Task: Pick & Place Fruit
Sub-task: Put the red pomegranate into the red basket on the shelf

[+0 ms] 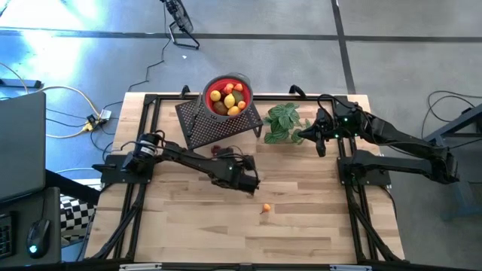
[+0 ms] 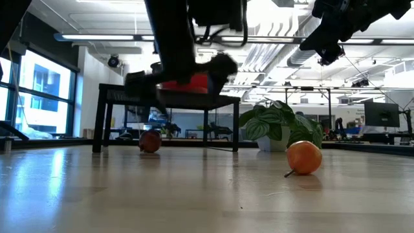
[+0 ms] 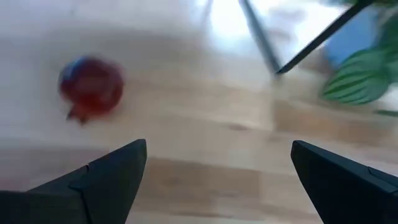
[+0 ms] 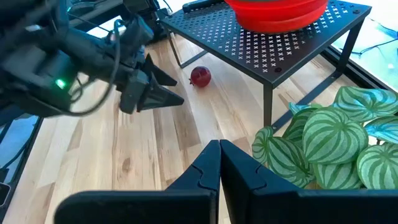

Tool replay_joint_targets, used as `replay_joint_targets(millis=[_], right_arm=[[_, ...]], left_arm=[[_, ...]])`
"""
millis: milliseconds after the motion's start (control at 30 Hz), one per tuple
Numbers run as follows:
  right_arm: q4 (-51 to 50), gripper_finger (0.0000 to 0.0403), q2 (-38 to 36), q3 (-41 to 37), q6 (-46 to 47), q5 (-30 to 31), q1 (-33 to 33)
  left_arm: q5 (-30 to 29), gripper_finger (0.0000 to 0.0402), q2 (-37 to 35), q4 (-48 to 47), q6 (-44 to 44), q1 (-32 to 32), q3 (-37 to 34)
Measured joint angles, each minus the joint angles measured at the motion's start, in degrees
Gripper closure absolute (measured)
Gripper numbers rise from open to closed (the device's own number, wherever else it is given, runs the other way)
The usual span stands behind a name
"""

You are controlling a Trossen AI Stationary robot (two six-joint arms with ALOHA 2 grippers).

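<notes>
A red bowl [image 1: 226, 96] holding several yellow, orange and red fruit stands on a black perforated stand [image 1: 218, 124] at the table's far side. A dark red fruit [image 1: 217, 150] [image 3: 91, 87] lies on the table by the stand's near edge. An orange fruit [image 1: 266, 209] [image 2: 304, 157] lies on the table nearer the front. My left gripper [image 1: 247, 179] [image 3: 217, 180] hovers open above the table between these two fruit, with nothing between its fingers. My right gripper [image 1: 320, 141] [image 4: 219, 165] is shut and raised beside the plant.
A green striped-leaf plant [image 1: 285, 123] [image 4: 336, 143] stands to the right of the stand, just below my right gripper. The stand's legs [image 4: 268, 102] rise near the dark red fruit. Bare wooden table [image 1: 226, 226] lies toward the front edge.
</notes>
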Motion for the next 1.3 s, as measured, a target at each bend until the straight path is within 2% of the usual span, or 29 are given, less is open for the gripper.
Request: replay_joint_targets(millis=[200, 433, 600, 800, 1033, 1133, 1300], right_arm=[[0.20, 0.0400, 0.02, 0.00, -0.02, 0.04, 0.02], [0.38, 0.0400, 0.34, 0.00, -0.02, 0.17, 0.02], [0.38, 0.0400, 1.86, 0.02, -0.03, 0.18, 0.01], [0.46, 0.0400, 5.36, 0.02, -0.04, 0.08, 0.00], [1.06, 0.0400, 8.04, 0.02, -0.04, -1.39, 0.00], [2.28, 0.0400, 7.81, 0.02, -0.04, -3.26, 0.02], [2.41, 0.0400, 7.50, 0.04, -0.04, -2.90, 0.02]], left_arm=[[3.91, 0.0012, 2.99, -3.92, -6.27, -1.02, -0.02], [4.95, 0.0012, 4.06, -4.17, -10.32, -2.40, 0.13], [6.70, 0.0012, 4.04, -14.54, -14.27, -2.99, 3.73], [6.77, 0.0012, 4.02, -19.27, -14.78, -2.95, 4.83], [10.62, 0.0012, 5.29, -24.74, -15.27, -0.97, 4.76], [10.31, 0.0012, 6.39, -23.46, -14.62, 0.16, 4.91], [9.62, 0.0012, 8.26, -19.49, -11.89, 1.38, 4.72]])
